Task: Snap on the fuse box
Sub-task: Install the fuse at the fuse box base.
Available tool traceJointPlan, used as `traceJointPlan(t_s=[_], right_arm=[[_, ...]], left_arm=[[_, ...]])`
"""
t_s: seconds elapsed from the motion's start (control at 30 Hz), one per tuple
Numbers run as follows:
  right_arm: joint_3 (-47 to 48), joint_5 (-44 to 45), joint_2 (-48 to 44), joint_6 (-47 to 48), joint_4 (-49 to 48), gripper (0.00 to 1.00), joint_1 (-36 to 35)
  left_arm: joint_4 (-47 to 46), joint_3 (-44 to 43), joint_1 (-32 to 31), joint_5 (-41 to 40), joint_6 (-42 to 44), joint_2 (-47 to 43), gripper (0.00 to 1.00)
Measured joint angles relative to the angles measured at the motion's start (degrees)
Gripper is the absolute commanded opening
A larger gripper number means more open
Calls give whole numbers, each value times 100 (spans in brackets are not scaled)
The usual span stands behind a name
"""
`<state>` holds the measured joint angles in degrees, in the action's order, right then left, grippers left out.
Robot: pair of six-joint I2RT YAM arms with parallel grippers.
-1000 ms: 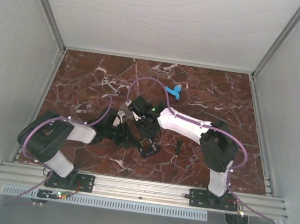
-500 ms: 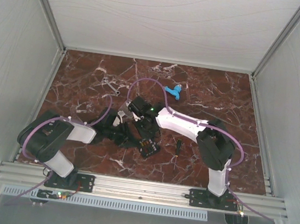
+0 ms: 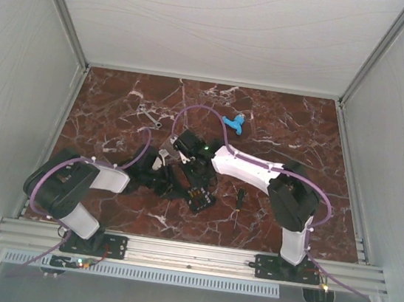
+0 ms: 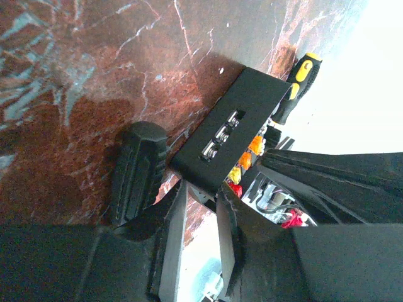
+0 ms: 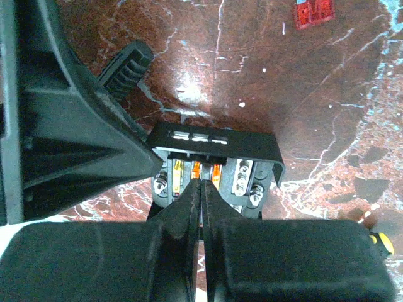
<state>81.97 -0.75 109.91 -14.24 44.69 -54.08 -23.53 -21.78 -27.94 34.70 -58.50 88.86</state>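
The bench (image 3: 302,127) carries one fuse box (image 3: 200,197), one blue plastic piece (image 3: 233,123), one small metal tool (image 3: 149,116), one yellow-and-black screwdriver (image 3: 240,198), one ribbed black handle (image 4: 138,170) and one loose red fuse (image 5: 313,12).

Red-brown marble-patterned table (image 3: 301,134), white veins running all over it. Far side, near the centre: a blue plastic piece (image 3: 233,123), lying on its own. Left of that, a small metal tool (image 3: 149,116), possibly a spanner, too small to call. Nearer the middle, the black fuse box (image 3: 199,196) is down on the marble, orange and yellow fuses showing. Just to its right, a screwdriver (image 3: 240,198) with a yellow-and-black handle. A ribbed black handle (image 4: 137,170) lies beside the box's other side. One loose red fuse (image 5: 313,12) sits apart on bare marble.
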Motion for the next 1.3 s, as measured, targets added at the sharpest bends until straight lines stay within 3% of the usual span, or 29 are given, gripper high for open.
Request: traceJointPlan(t_s=[0.43, 0.87, 1.3], right_arm=[[-81, 109, -264, -24, -33, 0, 59], [-111, 52, -11, -24, -37, 0, 79], [468, -59, 544, 4, 531, 0, 92]], left_arm=[[0, 0, 0, 0, 2, 0, 24], [-2, -2, 0, 2, 0, 4, 24], [-9, -20, 2, 31, 2, 39, 24]])
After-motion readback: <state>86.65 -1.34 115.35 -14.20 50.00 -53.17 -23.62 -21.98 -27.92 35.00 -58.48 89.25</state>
